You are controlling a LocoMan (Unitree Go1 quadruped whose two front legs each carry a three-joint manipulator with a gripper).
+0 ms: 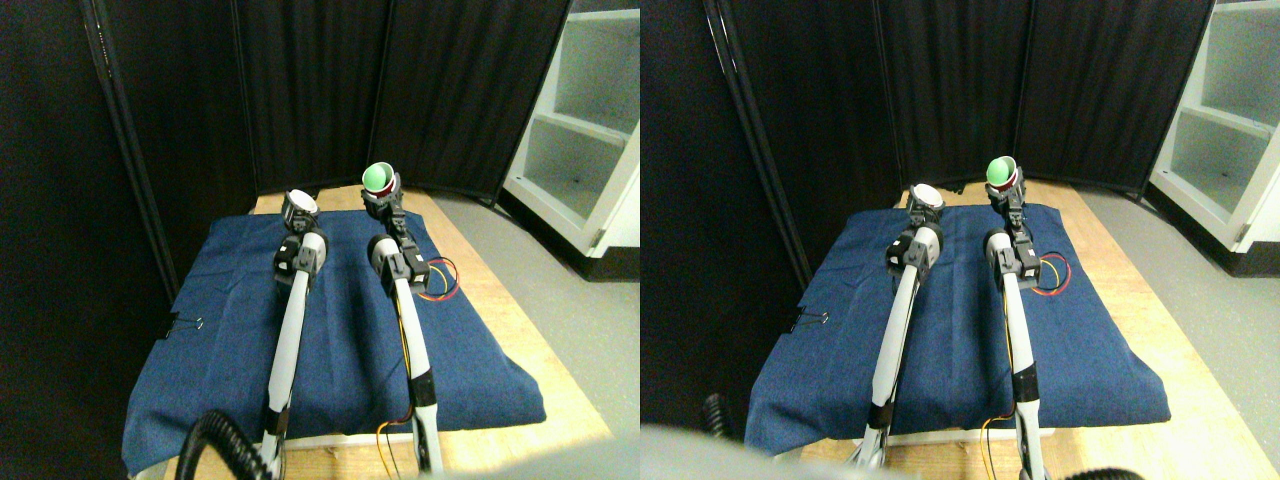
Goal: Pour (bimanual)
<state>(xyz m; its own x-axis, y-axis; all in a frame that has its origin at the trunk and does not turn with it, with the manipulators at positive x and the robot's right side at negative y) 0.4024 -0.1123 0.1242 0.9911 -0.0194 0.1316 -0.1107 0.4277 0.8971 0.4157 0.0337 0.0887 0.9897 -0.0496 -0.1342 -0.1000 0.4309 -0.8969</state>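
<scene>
Green cup (377,178) sits tilted in the right gripper (381,196), which is closed on it. The left gripper (299,212) grips a white cup (301,202) above the blue cloth (340,330).

We see a blue cloth (340,320) spread over a wooden board (520,330), black curtains (320,90) behind it, and a white shelf unit (590,120) at the right.

Two slender pale manipulators, the left manipulator (288,340) and the right manipulator (412,340), each with black collars near the base and a dark motor block below a dark gripper. Red and yellow wires (440,280) loop beside the right one; a black corrugated cable (215,440) curls at lower left.
</scene>
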